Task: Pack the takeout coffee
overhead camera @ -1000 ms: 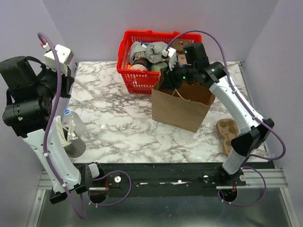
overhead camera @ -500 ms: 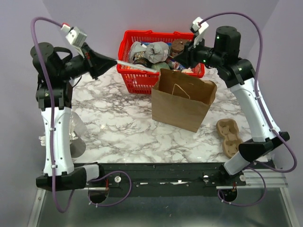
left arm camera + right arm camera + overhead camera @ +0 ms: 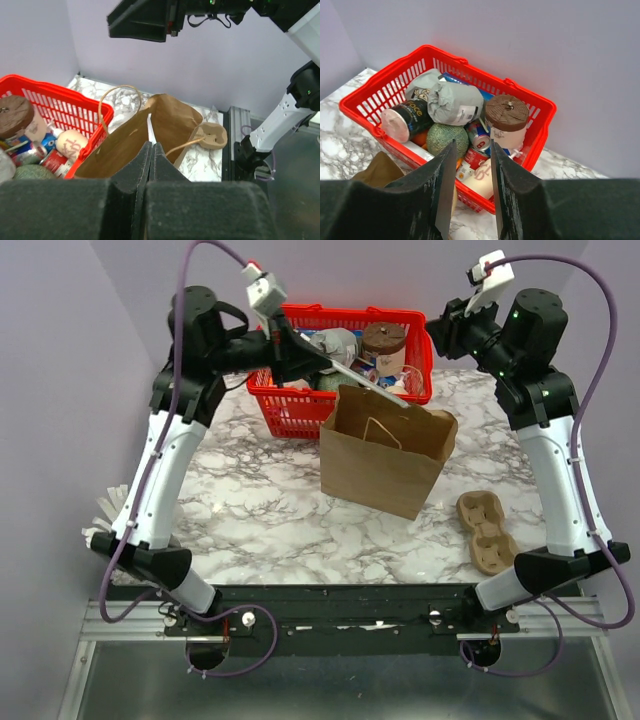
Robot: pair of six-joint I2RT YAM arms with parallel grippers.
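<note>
Half-open right gripper (image 3: 473,150); left gripper (image 3: 151,148) pinches stick (image 3: 149,127)

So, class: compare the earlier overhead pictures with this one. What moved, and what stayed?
The left gripper, shut on a thin white stick, swung from the left side to above the red basket. The right gripper, open, drew up and back from the mouth of the paper bag. Bag, basket and cup carrier stayed put.

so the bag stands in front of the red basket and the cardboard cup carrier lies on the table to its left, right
Not quite. The cup carrier lies on the table to the right of the bag, not to its left; the top external view shows this. The rest holds: the bag stands in front of the red basket.
</note>
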